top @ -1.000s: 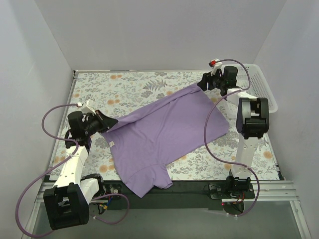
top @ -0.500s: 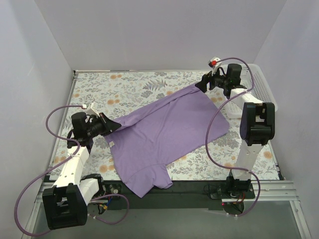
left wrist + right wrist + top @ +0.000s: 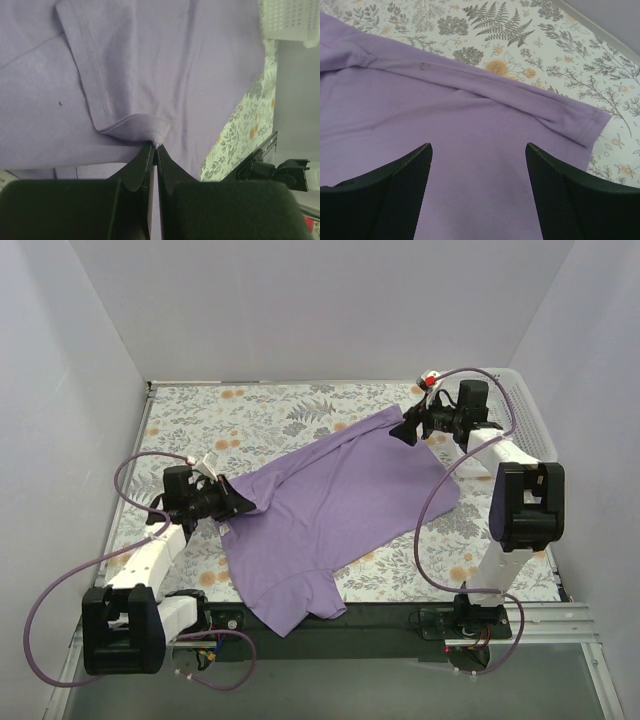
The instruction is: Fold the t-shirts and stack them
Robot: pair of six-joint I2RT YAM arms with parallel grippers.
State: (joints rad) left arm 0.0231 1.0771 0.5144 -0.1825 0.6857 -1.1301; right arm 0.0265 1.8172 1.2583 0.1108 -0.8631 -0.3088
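Setting: a robot test cell in a laboratory, not a home.
Enclosure: plain pale panels (image 3: 330,310) wall the table (image 3: 250,410) on three sides.
Work surface: the table wears a floral-print cover (the only homely touch here).
Rig: left arm (image 3: 150,562) and right arm (image 3: 522,505) bolted at the near edge, purple cables (image 3: 417,530) looping loose.
Frame: a bare metal rail (image 3: 560,618) along the front.
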